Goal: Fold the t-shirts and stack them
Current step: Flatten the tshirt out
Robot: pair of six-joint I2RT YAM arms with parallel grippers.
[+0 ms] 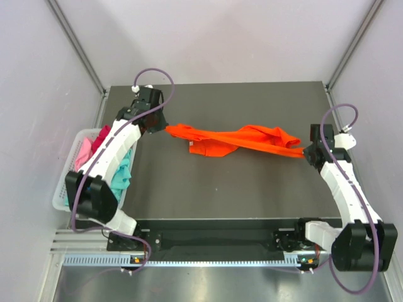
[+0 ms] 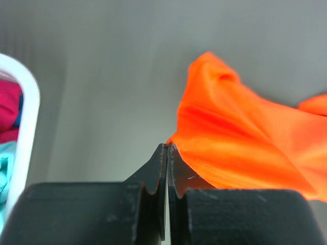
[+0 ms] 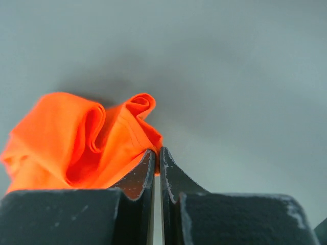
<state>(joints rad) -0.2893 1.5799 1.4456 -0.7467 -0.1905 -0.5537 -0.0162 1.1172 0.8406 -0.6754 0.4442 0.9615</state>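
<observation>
**Both hands pinched on the orange shirt, one at each end**

My left gripper (image 2: 167,148) is squeezed right down, fingers pressed together with a corner of the orange t-shirt (image 1: 242,139) caught at their tips. On the other side, my right gripper (image 3: 156,153) is just as tight, jaws closed to a sliver, and bunched orange cloth curls up from the pinch in two soft rolls.

From above, the shirt runs across the far half of the dark table (image 1: 220,195), drawn out into a long, twisted band between my two hands, left end by my left fingers, right end by my right. The middle is thicker and rumpled, with a flap hanging toward me. Whether the band touches the table or hangs just over it, I cannot tell.

Off to my left, on the table at its edge, sits the white lattice basket (image 1: 63,189). Inside it lie the magenta shirt (image 1: 101,139), the pale pink shirt (image 1: 84,153) and the teal shirt (image 1: 123,173), all in a loose heap, partly hidden under my left arm.
</observation>
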